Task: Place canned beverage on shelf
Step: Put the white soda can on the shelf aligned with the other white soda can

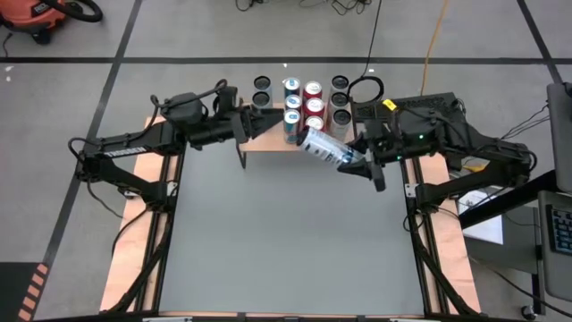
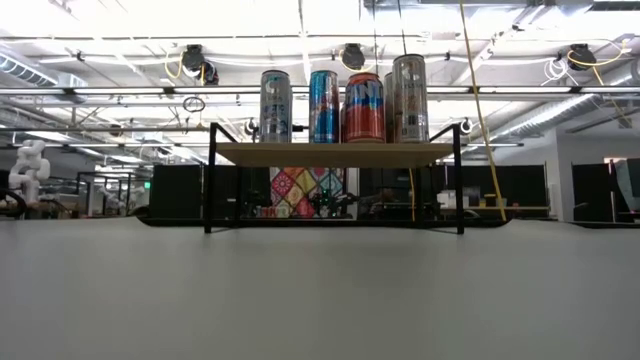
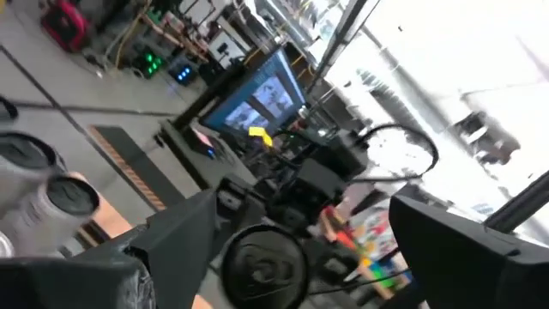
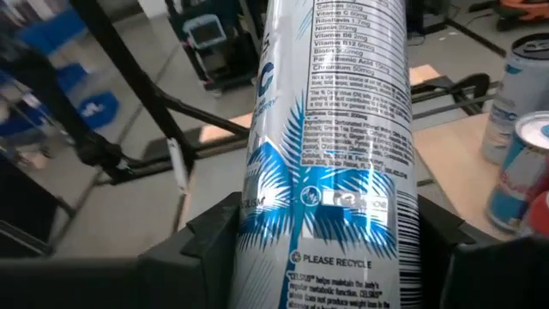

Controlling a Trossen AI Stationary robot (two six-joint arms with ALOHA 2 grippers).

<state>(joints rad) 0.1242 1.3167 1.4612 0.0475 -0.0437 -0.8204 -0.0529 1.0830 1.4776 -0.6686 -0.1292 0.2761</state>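
right gripper [image 1: 362, 163] clamped on tilted can [image 1: 323, 148], beside shelf [image 1: 268, 136], left gripper [image 1: 259, 123] open

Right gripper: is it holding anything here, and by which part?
Yes. The right gripper is shut on a white-and-blue can, tilted beside the shelf, its fingers on opposite sides of the can's lower body. The left gripper holds nothing.

Dark jointed arms [image 1: 134, 143], black cables, yellow tag.
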